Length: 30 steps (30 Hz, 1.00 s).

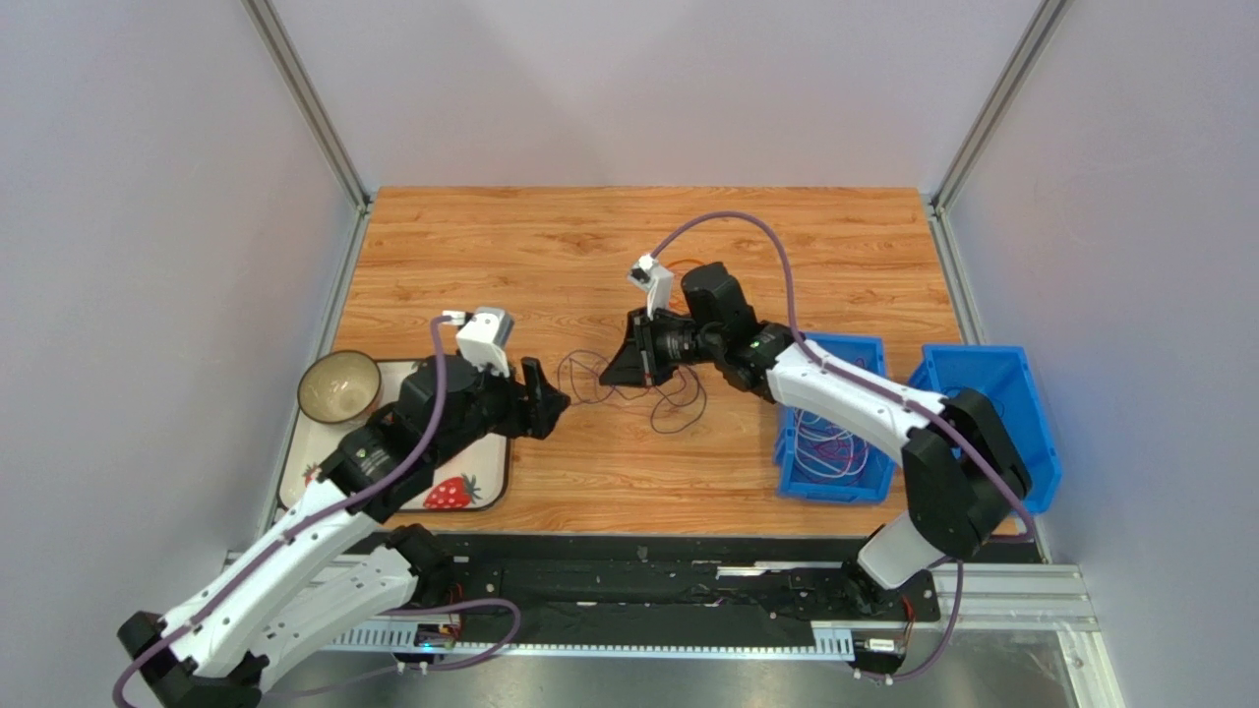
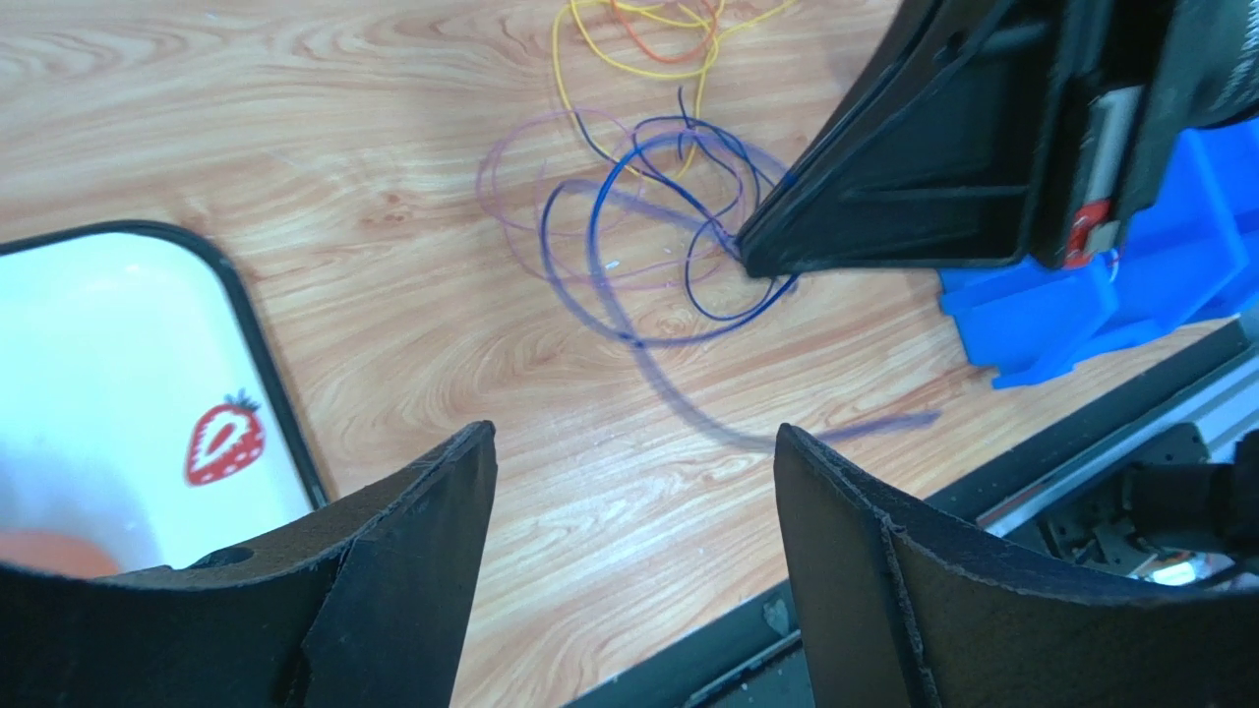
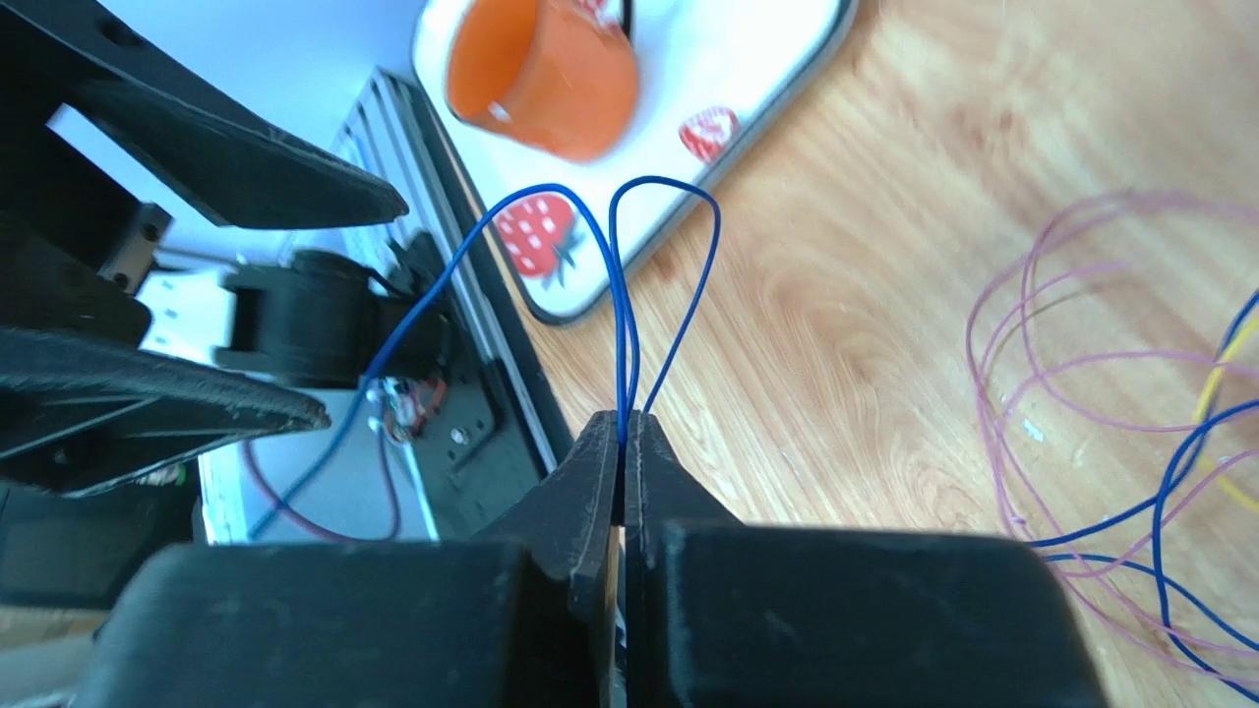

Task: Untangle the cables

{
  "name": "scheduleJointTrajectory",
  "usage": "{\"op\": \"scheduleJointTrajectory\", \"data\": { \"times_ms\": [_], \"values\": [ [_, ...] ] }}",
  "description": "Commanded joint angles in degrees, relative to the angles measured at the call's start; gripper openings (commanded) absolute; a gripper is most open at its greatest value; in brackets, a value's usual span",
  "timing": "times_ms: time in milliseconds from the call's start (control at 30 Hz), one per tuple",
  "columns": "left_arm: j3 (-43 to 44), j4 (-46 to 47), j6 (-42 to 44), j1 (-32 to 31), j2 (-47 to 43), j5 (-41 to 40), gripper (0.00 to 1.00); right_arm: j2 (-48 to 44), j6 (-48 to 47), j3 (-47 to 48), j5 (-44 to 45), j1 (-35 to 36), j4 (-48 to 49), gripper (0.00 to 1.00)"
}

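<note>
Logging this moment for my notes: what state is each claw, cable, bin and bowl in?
Left claw: open, holding nothing.
Right claw: shut on the blue cable.
Blue cable: pinched, looping out of the claw.
Cable pile: tangled on the table.
Inner blue bin: holds loose cables.
Bowl: upright on the tray.

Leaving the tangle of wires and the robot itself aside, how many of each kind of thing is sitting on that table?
Blue bins: 2
Tray with strawberry pictures: 1
Bowl: 1
Orange cup: 1
Total: 5
</note>
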Motion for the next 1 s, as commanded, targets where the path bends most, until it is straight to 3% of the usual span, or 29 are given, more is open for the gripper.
{"op": "scheduleJointTrajectory", "data": {
  "times_ms": [0,200,567,667,767,967],
  "values": [
    [6.5,-13.2,0.5,0.2,-4.5,-2.8,0.77,-6.9,2.2,4.9,4.5,0.3,-6.0,0.0],
    [9.2,-21.8,3.6,0.2,-8.2,-8.6,0.77,-11.6,3.0,11.9,7.9,0.3,-12.5,0.0],
    [7.1,-19.5,3.7,0.2,-12.4,-8.2,0.77,-16.3,-0.7,30.9,14.1,0.2,-25.6,0.0],
    [6.8,-19.1,3.7,0.2,-12.4,-7.7,0.77,-14.7,-0.5,30.4,19.8,0.0,-28.2,0.0],
    [6.8,-19.2,3.7,0.2,-12.3,-7.6,0.76,-12.1,0.7,30.9,19.6,-1.0,-34.9,0.0],
    [6.5,-18.8,3.8,0.2,-12.2,-7.1,0.76,-18.8,0.2,24.3,25.4,-1.1,-34.8,0.0]
  ]
}}
